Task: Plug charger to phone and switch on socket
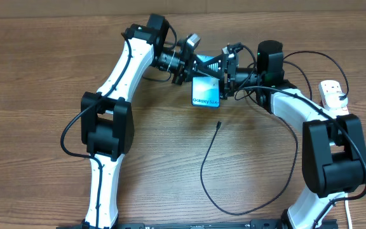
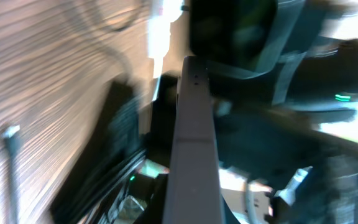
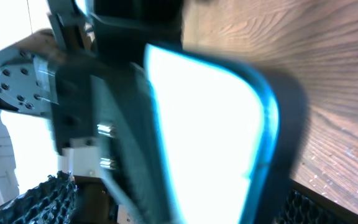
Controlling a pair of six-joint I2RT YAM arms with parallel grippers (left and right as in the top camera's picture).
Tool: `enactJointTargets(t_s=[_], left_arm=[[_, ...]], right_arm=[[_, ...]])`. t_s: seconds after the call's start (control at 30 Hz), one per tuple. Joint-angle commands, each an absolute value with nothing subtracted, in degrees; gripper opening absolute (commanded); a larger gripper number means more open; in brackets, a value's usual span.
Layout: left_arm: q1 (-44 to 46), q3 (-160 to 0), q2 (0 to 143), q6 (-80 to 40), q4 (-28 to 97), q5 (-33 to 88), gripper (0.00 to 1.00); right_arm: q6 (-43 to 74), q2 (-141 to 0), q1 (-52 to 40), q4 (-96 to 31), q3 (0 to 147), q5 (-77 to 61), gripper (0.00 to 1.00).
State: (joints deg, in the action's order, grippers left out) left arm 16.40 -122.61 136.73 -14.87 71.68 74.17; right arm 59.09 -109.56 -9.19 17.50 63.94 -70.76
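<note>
- Mesh-faced pads (image 3: 42, 199) of the right claw (image 1: 227, 69) sit in the bottom corners of its wrist view, well apart. I read that claw as spread wide, with the phone (image 1: 206, 93) between the pads and not pinched by them.
- Opposite it, the left claw (image 1: 207, 69) appears to be clamped on the phone. Its own camera looks straight down the phone's thin dark edge (both wrist views are badly blurred, so this is a judgement).
- Overhead, the phone hangs tilted just below the two claws, and it looks lifted off the desk (image 1: 43, 76).
- As for handling, the phone is likely light, rigid and slick-faced (glass slides easily between pads). A grip across the flat faces or the long edges should hold best, kept clear of the end that takes the plug.
- Well apart from both claws, the charger (image 1: 208, 165) lies loose on the desk in a wide loop, its connector tip (image 1: 218, 123) just below the phone.
- It is thin and limp, so the sensible place to take it is right behind the tip, the only stiff part.
- At the right edge sits the socket (image 1: 331, 94), untouched. Being light, it may skid when its switch is pressed.
- The left arm (image 1: 110, 121) rises along the left side and bends its wrist rightward, while the right arm (image 1: 332, 149) mirrors it, so the two meet at the top centre.
</note>
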Motion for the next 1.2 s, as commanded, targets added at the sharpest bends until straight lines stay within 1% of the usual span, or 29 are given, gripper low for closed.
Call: enactJointTargets(t_s=[0.0,0.13,0.37,0.47,0.57,0.73,0.83,1.03,1.17], left_arm=[[16.14,-123.74,135.2,-15.03,75.2,69.45,0.04],[16.14,-123.74,135.2,-12.97,81.54,69.45,0.04],[16.16,-123.74,135.2,-10.17,96.51,69.84,0.04],[16.29,-123.61,135.2,-10.33,96.86,70.52,0.04],[17.15,-123.61,135.2,-14.04,96.86,72.03,0.04],[19.4,-123.61,135.15,-18.22,96.88,77.73,0.04],[20.34,-123.61,135.11,-21.58,96.88,81.14,0.04],[20.64,-123.61,135.11,-22.61,96.88,85.27,0.04],[20.49,-123.61,135.11,-25.52,96.86,87.13,0.04]], right_arm=[[58.19,-109.73,-7.16,17.63,64.23,-71.24,1.0],[54.24,-109.73,-5.04,14.28,64.23,-71.2,1.0],[42.15,-109.73,-0.21,-2.04,64.23,-67.92,1.0],[38.04,-109.73,1.76,-9.82,64.23,-63.46,1.0],[35.79,-109.73,3.16,-16.21,64.23,-58.28,1.0],[35.48,-109.73,3.99,-23.51,64.23,-49.69,1.0],[35.48,-109.75,3.99,-25.32,64.23,-47.31,1.0],[35.48,-109.73,3.99,-25.89,64.23,-45.84,1.0],[35.48,-109.75,3.99,-25.87,64.23,-45.84,1.0]])
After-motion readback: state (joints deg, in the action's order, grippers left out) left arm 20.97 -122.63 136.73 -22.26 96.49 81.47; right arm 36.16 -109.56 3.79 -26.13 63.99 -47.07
